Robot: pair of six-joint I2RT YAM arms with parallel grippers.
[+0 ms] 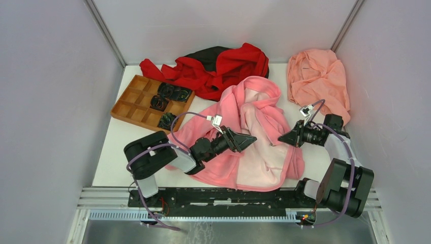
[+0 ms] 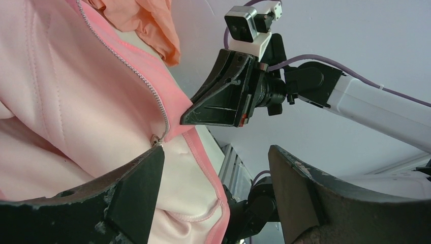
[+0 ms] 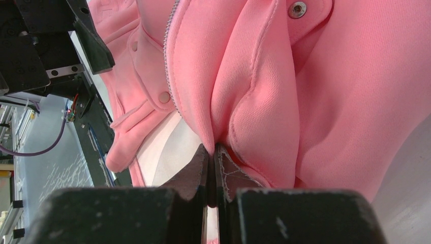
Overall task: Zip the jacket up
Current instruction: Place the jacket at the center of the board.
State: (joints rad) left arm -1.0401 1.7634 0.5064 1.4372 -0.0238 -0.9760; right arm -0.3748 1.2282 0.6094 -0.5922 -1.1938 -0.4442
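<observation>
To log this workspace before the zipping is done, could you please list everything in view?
jacket: one, bright pink, table centre, front open
garment: one, red and black, back centre
cloth: one, salmon-peach, back right
tray: one, brown, compartmented, back left
small parts: several, black, in tray compartments
table: one, white, under everything
left gripper: one, black, open, over the jacket
right gripper: one, black, shut on a fold of the jacket

Robot lab: enclosed white table [image 1: 113, 152]
</observation>
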